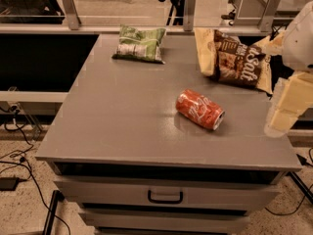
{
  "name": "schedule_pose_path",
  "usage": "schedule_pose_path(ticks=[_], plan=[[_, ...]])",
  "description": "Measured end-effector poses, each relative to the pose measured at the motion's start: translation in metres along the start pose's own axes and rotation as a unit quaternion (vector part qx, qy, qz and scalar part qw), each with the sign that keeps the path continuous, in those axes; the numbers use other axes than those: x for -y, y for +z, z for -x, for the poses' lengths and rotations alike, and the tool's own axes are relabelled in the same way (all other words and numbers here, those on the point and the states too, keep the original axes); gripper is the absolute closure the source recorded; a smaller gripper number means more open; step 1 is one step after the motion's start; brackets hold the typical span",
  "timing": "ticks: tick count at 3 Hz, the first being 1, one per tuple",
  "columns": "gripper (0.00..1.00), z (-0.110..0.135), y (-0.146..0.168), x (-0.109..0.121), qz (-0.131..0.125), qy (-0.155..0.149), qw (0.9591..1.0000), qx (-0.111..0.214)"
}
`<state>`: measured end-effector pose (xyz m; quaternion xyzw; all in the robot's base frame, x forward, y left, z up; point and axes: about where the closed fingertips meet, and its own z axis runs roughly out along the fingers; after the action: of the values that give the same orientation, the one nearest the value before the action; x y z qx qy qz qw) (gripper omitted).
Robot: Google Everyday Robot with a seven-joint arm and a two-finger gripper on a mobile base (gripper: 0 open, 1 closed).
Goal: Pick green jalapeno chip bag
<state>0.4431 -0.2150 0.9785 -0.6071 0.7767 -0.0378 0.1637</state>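
The green jalapeno chip bag [141, 44] lies flat at the back left of the grey table top [117, 111]. It is light green with a white printed panel. My gripper [287, 106] hangs at the right edge of the view, over the table's right side. It is far to the right of the green bag and nearer the front. It holds nothing that I can see. The white arm [301, 38] rises above it.
A larger brown-and-yellow chip bag [239, 60] lies at the back right, close to the arm. A red soda can [199, 109] lies on its side in the middle right. A drawer with a handle [165, 197] is below the top. Rails run behind the table.
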Motion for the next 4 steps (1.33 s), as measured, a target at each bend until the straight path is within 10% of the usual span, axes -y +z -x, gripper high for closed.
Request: schedule_pose_path(ticks=[2, 4], plan=[[0.00, 0.078, 0.005, 0.105, -0.039, -0.060, 0.9940, 0.083], [0.00, 0.089, 0.007, 0.112, -0.039, -0.072, 0.9919, 0.097]])
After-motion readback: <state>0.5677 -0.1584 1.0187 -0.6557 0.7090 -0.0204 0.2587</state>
